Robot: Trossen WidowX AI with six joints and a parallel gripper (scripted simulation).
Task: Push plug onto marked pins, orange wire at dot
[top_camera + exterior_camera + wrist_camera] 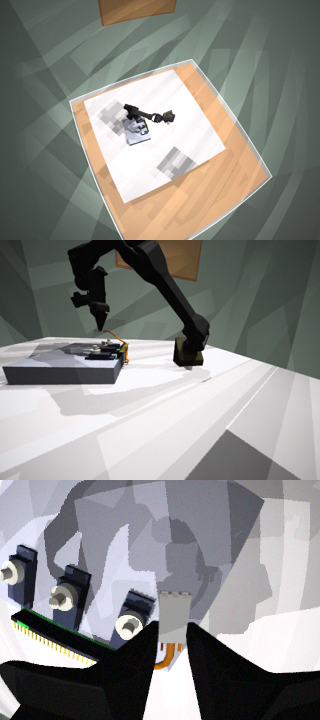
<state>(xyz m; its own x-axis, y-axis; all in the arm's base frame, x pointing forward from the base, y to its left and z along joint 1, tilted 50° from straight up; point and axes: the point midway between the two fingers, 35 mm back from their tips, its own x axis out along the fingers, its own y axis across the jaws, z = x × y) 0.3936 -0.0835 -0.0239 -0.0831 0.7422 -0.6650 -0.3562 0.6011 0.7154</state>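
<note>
My gripper (139, 119) (100, 329) (172, 627) is shut on the flat grey plug (97, 330) (174, 611), above the holder. In the wrist view the plug's hole end faces up the picture, and its orange wire (115, 335) (171, 655) leaves from the lower end. The blue-grey holder (139, 141) (62, 375) (235, 525) carries three dark servos with pale round shafts. The pin row (54, 646) is at lower left in the wrist view, clear of the plug. A green mark (23, 624) shows near its left end; the dot cannot be made out.
The nearest servo (131, 625) stands just left of the plug in the wrist view. The arm's dark base (168, 117) (189, 358) stands off the holder's pin side. The white mat (144, 170) lies on the orange-brown table (206, 204).
</note>
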